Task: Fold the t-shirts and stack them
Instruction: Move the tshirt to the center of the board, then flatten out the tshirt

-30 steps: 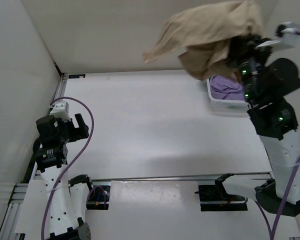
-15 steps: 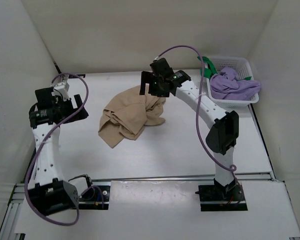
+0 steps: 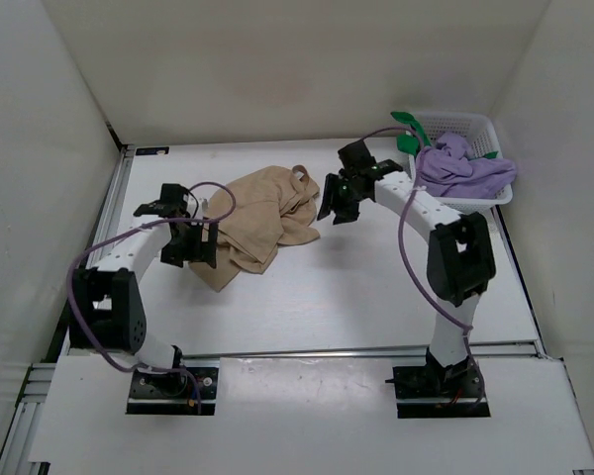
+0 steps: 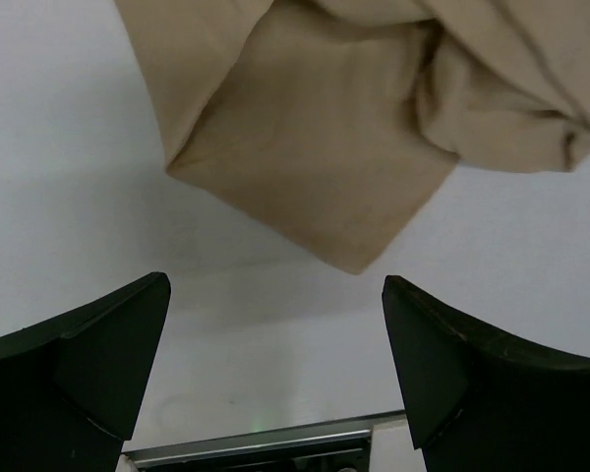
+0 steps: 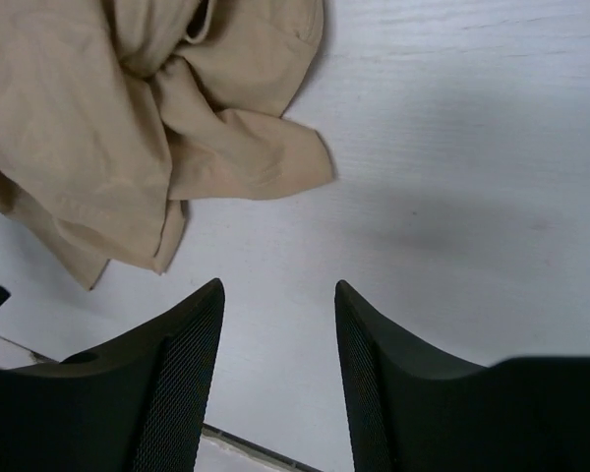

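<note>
From above, the tan t-shirt (image 3: 262,220) lies crumpled on the white table (image 3: 376,287), left of centre, so the work appears to be at the spreading stage: the garment is down but not yet flat, and no fold has been made. The left gripper (image 3: 191,246) hovers at the shirt's near-left edge with its fingers parted and nothing in them; the right gripper (image 3: 339,202) hangs just beside the shirt's right edge, likewise released. At the far right corner stands a white basket (image 3: 472,121) holding a bunched purple t-shirt (image 3: 465,170) that spills over its near rim, with something green (image 3: 408,123) at its left end, too small to name. In the left wrist view, the two dark fingers (image 4: 88,364) stand wide apart above bare table, and a loose corner of the tan cloth points down toward the gap without touching either one. The next move probably calls for closing on that corner while the other arm takes an opposite edge, then pulling the two apart to flatten the shirt. In the right wrist view, the fingers (image 5: 167,374) are also spread and empty, the rumpled shirt with its collar opening lying up and to the left, apart from them; a bunched sleeve is the nearest part to reach for.
</note>
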### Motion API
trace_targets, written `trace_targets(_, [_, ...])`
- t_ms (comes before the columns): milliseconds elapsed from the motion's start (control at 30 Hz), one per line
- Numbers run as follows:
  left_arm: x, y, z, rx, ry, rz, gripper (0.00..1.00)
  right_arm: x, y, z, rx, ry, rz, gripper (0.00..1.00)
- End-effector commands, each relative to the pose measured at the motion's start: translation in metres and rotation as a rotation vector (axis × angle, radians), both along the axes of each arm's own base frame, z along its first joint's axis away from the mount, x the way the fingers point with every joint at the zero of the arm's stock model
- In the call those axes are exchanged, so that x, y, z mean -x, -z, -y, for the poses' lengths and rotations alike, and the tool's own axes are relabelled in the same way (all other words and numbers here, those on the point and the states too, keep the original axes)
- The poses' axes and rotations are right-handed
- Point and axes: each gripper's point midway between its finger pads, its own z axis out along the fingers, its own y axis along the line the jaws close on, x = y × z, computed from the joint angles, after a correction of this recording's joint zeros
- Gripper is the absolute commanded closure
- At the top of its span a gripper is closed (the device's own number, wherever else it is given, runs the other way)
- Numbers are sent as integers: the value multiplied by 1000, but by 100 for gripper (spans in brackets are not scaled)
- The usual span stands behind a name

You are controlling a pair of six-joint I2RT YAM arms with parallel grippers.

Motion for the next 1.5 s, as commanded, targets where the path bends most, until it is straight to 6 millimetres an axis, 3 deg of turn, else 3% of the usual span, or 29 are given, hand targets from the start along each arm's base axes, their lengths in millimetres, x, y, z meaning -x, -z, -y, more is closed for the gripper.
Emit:
trace_targets(0, [0,18,4,-59,28,-15,0,1,20,-32,-91,-95,-54,47])
trace_targets(33, [7,27,4,-71,37,-44,0,-7,15,-38,-111,-94,-40,45])
trace_targets(133, [17,50,6,-123,65,-96,0,-17,36,-42,-93,-78,-71,44])
trace_targets(333, [19,79,6,-194,92,-144,2,-15,83,-43,13,-103,-108,34])
trace_targets(433, [16,84,9,-183,96,-153,18,-13,110,-39,55,-95,-162,34])
trace_targets(567, [11,82,21,-134,118,-150,40,-15,115,-41,61,-95,-174,39])
trace_targets(633, [8,80,24,-123,121,-143,51,-21,112,-46,46,-109,-154,53])
trace_targets(667, [10,83,26,-113,125,-155,67,-17,116,-50,26,-123,-176,61])
trace_targets(700, [11,85,25,-114,125,-164,78,-19,111,-53,10,-139,-168,83])
trace_targets(733, [12,85,28,-101,129,-166,90,-23,109,-53,-8,-137,-162,95])
trace_targets(800, [11,83,30,-88,132,-157,90,-24,100,-51,-47,-130,-156,100])
trace_targets(833, [11,79,27,-86,123,-154,90,-29,82,-46,-83,-122,-127,100])
trace_targets(900, [8,63,17,-103,92,-107,90,-27,66,-35,-119,-111,-111,100])
trace_targets(933, [2,51,13,-107,74,-73,90,-36,31,-21,-150,-84,-36,100])
trace_targets(967, [-2,39,5,-124,51,-41,90,-37,14,-11,-165,-58,-11,100])
trace_targets(1000, [-4,15,-1,-127,30,18,90,-35,4,1,-170,-38,5,100])
trace_targets(1033, [-14,-9,-8,-120,-3,82,90,-39,-40,22,-201,-1,96,100])
trace_targets(1100, [-20,-48,-15,-99,-34,177,90,-44,-78,56,-208,71,191,100])
trace_targets(1133, [-24,-87,-25,-94,-73,270,90,-34,-116,70,-220,95,277,100])
trace_targets(1200, [-23,-119,-31,-82,-99,339,90,-28,-149,96,-182,143,383,100])
trace_targets(1233, [-20,-136,-38,-83,-120,378,90,-17,-180,111,-184,175,459,100])
trace_targets(1267, [-18,-151,-38,-82,-122,403,90,-11,-193,115,-175,176,505,100])
trace_targets(1300, [-15,-159,-40,-76,-129,414,90,2,-214,124,-170,184,561,100])
trace_targets(1367, [-13,-182,-44,-66,-144,446,90,11,-233,135,-161,215,615,100])
trace_targets(1400, [-7,-187,-46,-69,-153,432,90,21,-252,140,-171,224,660,100])
trace_targets(1467, [-6,-201,-53,-50,-177,446,90,28,-272,153,-172,266,705,100])
